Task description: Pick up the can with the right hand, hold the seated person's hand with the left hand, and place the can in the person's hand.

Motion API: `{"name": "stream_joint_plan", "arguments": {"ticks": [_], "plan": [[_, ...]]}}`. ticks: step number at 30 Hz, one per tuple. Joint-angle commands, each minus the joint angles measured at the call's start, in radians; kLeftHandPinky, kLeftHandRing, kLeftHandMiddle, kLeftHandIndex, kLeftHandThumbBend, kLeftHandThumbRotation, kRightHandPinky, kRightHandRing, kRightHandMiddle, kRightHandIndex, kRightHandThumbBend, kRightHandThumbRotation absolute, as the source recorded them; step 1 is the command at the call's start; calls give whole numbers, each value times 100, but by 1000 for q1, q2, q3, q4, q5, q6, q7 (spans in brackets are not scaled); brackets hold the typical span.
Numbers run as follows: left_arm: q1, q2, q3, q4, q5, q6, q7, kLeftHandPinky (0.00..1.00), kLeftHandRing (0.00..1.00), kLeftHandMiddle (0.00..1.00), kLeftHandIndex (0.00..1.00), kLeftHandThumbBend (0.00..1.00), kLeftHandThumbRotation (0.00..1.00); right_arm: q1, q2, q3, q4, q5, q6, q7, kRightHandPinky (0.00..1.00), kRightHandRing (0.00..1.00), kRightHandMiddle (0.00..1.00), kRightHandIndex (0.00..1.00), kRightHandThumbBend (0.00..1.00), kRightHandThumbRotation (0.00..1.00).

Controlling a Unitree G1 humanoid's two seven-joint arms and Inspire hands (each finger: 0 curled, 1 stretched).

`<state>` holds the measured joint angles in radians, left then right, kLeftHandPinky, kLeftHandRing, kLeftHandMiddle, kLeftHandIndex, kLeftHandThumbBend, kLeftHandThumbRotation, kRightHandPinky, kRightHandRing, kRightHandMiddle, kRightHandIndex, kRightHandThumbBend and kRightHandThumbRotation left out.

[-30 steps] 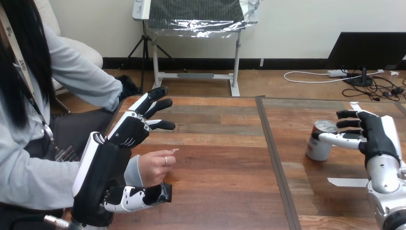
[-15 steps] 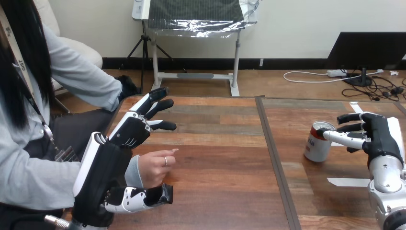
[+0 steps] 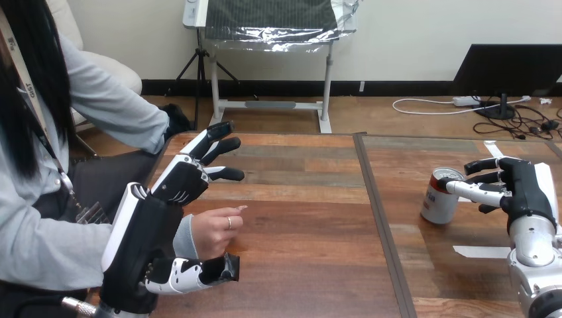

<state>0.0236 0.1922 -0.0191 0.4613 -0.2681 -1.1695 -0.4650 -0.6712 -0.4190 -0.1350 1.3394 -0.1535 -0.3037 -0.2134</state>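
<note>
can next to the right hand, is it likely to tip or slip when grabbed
Likely tippy: the can is tall for its base and leans, with the thumb of the right hand against its upper side. Probably slick: its wall looks smooth and glossy. If it falls, its round body may roll on the table.

Shows the right hand [image 3: 523,189] beside the slightly leaning can [image 3: 440,199] on the wooden table [image 3: 298,218], thumb touching its side, fingers partly curled. Shows the left hand [image 3: 142,252] flanking the person's hand [image 3: 213,232]: straight fingers beyond it, thumb on its near side.
</note>
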Motion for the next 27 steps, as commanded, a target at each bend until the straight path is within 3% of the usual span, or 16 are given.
{"name": "stream_joint_plan", "arguments": {"ticks": [1,27], "plan": [[-51,15,1,-36,-15,2,-4,69,87,92,88,100,63,-98,11,-15,-13,16,-7,-9,34,40,47,53,88,0],[-64,16,8,-17,-1,5,-6,69,88,93,89,100,63,-114,9,2,-23,8,33,7,39,47,56,62,97,4]]}}
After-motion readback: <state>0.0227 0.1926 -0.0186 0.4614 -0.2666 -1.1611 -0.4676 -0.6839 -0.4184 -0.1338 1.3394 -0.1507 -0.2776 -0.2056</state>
